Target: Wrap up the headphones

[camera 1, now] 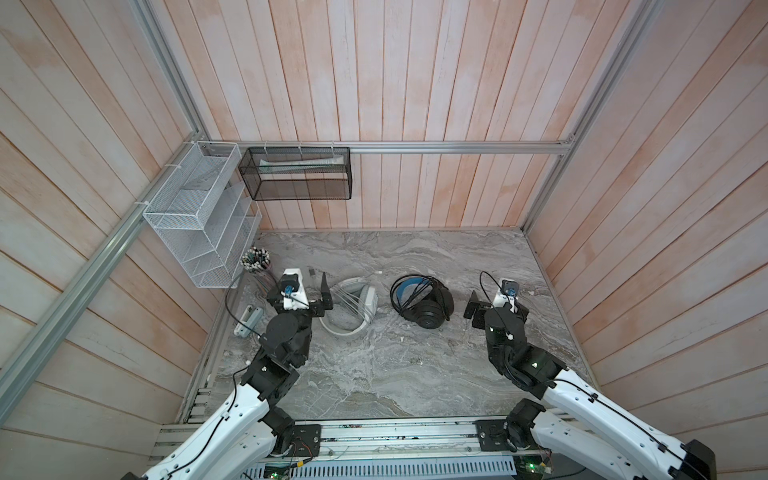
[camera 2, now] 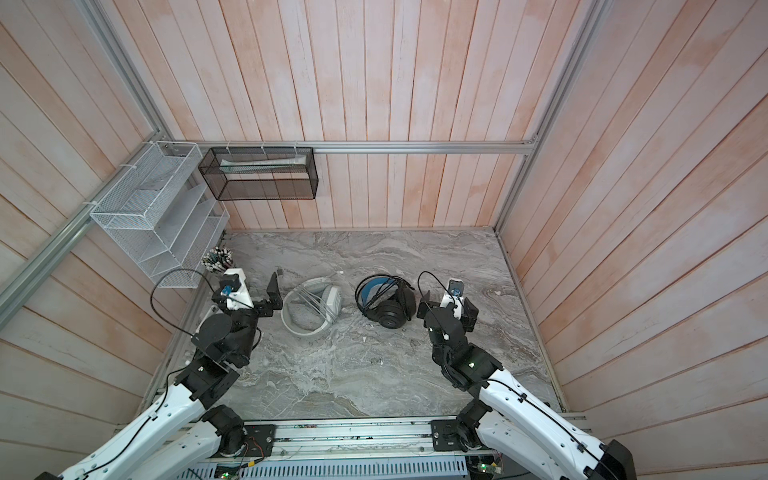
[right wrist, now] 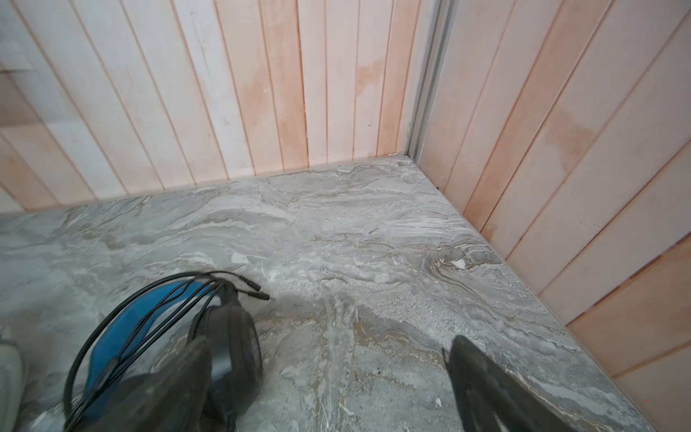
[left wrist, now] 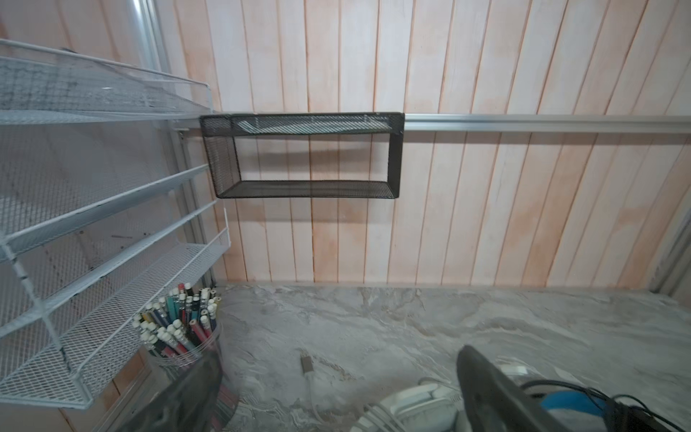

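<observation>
The white headphones (camera 1: pixel 358 304) (camera 2: pixel 321 305) lie left of centre on the marble table, with grey-white cable strands across the headband. Their plug (left wrist: pixel 306 363) rests on the table behind them. To their right lie the black headphones (camera 1: pixel 423 305) (camera 2: pixel 386 303) with a blue-lined headband, black cable looped over them and the plug (right wrist: pixel 258 295) sticking out. My left gripper (camera 1: pixel 297 282) (left wrist: pixel 336 359) hangs open just left of the white headset (left wrist: pixel 411 404), holding nothing. My right gripper (camera 1: pixel 496 304) (right wrist: pixel 327 346) is open and empty just right of the black headset (right wrist: pixel 232 336).
A cup of pencils (camera 1: pixel 256 259) (left wrist: pixel 179 329) stands in the back left corner under a white mesh rack (camera 1: pixel 199 220). A black mesh basket (camera 1: pixel 297 172) hangs on the back wall. A small white device (camera 1: pixel 248 320) lies at the table's left edge.
</observation>
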Robot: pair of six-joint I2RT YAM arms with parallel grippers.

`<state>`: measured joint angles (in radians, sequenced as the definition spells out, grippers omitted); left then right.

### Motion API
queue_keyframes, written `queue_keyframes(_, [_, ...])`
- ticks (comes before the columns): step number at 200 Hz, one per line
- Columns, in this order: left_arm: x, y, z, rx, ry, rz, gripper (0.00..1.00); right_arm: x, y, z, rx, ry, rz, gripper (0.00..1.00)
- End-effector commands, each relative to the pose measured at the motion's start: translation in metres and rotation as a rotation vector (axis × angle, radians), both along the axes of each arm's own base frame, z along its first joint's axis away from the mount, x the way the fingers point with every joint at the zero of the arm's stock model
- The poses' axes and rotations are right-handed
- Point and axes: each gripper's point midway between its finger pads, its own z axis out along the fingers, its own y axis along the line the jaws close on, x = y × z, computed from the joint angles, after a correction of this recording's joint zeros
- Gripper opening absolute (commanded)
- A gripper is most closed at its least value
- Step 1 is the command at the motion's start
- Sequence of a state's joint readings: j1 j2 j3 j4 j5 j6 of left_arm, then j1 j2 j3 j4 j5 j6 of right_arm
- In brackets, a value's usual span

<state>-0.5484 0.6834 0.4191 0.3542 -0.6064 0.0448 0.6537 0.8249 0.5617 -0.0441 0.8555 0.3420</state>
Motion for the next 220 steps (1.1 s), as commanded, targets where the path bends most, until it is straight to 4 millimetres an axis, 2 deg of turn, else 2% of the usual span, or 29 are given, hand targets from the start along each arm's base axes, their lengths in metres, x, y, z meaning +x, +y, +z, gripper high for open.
queue_keyframes(1, [-0.004, 0.018, 0.017, -0.109, -0.122, 0.081, 0.99, 0.022, -0.02, 0.01, -0.015, -0.067, -0.118, 0.98])
queue_keyframes(26, [0.011, 0.005, 0.002, -0.071, -0.038, 0.054, 0.98, 0.039, -0.063, -0.009, -0.027, -0.071, -0.308, 1.0])
queue_keyframes(50, [0.012, 0.011, -0.004, -0.086, -0.035, 0.093, 0.99, 0.057, -0.108, -0.046, 0.01, -0.02, -0.404, 0.98])
queue_keyframes(72, [0.015, 0.001, -0.012, -0.064, -0.008, 0.045, 0.99, 0.066, -0.125, -0.066, -0.041, 0.002, -0.47, 0.98])
queue_keyframes(94, [0.018, -0.004, -0.016, -0.046, 0.009, 0.03, 0.99, 0.072, -0.122, -0.076, -0.099, -0.01, -0.434, 0.99])
queue_keyframes(111, [0.02, -0.007, -0.019, -0.032, 0.018, 0.015, 0.98, 0.07, -0.118, -0.075, -0.101, -0.07, -0.39, 0.99])
queue_keyframes(140, [0.022, -0.011, -0.022, -0.009, 0.027, 0.005, 0.99, 0.074, -0.104, -0.084, -0.114, -0.097, -0.278, 0.98])
queue_keyframes(163, [0.024, -0.012, -0.025, -0.004, 0.036, -0.001, 0.99, 0.07, -0.103, -0.089, -0.114, -0.129, -0.262, 0.99])
queue_keyframes(186, [0.025, -0.015, -0.025, 0.012, 0.036, -0.009, 0.98, 0.077, -0.099, -0.092, -0.125, -0.108, -0.239, 0.99])
queue_keyframes(202, [0.025, -0.013, -0.023, 0.023, 0.028, 0.0, 0.99, 0.084, -0.088, -0.094, -0.144, -0.095, -0.172, 0.99])
queue_keyframes(220, [0.025, -0.013, -0.025, 0.023, 0.03, 0.001, 0.99, 0.086, -0.088, -0.096, -0.139, -0.083, -0.161, 0.99])
